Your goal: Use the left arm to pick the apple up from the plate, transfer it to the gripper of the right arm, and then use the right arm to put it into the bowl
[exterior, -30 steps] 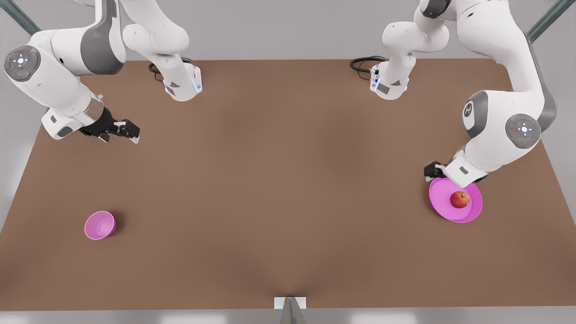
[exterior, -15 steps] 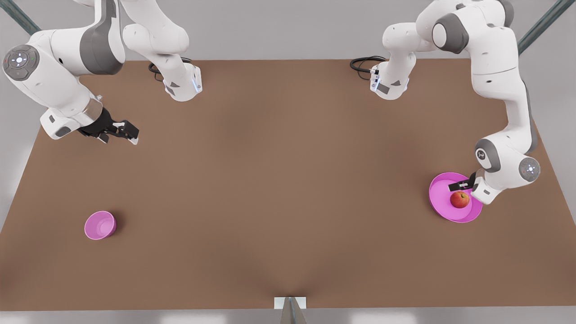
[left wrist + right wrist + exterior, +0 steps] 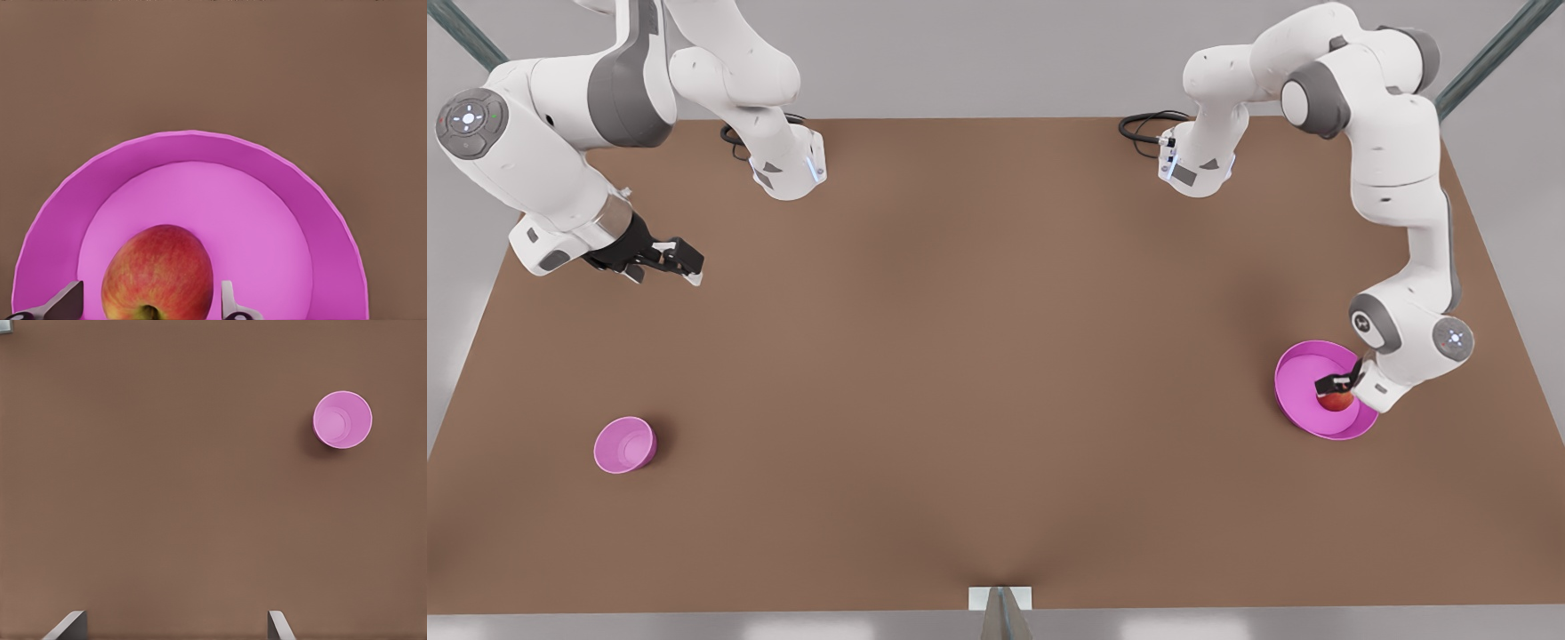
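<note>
Straddling apple (image 3: 158, 273) on plate (image 3: 320, 220): left gripper (image 3: 150, 303), fingers spread.

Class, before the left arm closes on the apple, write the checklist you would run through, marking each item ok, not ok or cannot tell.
1. Apple sits on the plate: ok.
2. Left tool open, one finger on each side of the apple: ok.
3. Fingers low enough for a firm grip: cannot tell.
4. Right tool open, waiting above the table on the front view's left: ok.
5. Bowl upright and empty: ok.
</note>
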Available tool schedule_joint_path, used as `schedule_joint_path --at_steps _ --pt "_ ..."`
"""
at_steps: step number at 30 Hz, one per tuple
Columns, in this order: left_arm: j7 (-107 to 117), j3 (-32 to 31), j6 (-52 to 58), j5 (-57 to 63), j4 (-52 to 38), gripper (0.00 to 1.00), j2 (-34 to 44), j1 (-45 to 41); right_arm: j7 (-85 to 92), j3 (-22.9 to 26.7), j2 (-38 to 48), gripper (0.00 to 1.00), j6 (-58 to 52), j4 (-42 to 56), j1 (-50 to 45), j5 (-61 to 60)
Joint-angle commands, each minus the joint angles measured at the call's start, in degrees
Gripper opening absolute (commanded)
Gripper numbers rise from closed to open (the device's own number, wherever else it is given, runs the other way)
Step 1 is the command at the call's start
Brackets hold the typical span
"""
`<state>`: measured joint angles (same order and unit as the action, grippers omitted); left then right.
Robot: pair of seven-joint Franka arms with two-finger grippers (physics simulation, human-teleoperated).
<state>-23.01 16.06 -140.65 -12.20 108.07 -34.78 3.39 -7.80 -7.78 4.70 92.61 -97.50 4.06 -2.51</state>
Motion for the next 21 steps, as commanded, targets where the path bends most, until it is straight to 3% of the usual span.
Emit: schedule_joint_path --at_steps 1,7,12,21 --pt "-8.3 -0.1 -3.6 -0.6 -0.2 1.00 -0.6 0.0 0.0 0.0 0.0 1.00 0.0 0.0 0.0 0.0" --pt "-8.8 -1.1 -3.6 -3.3 -0.2 1.00 -2.7 0.2 -0.1 0.1 0.0 1.00 0.0 0.2 0.0 0.0" --pt "-8.8 -1.2 -3.6 -3.3 -0.2 0.85 -2.7 0.3 0.0 0.4 -0.3 1.00 -0.1 0.4 0.1 0.0" --pt "-10.6 -1.1 -2.8 -3.1 -2.1 0.70 -1.9 0.0 0.1 0.3 -0.3 1.00 -0.1 0.4 0.1 0.0"
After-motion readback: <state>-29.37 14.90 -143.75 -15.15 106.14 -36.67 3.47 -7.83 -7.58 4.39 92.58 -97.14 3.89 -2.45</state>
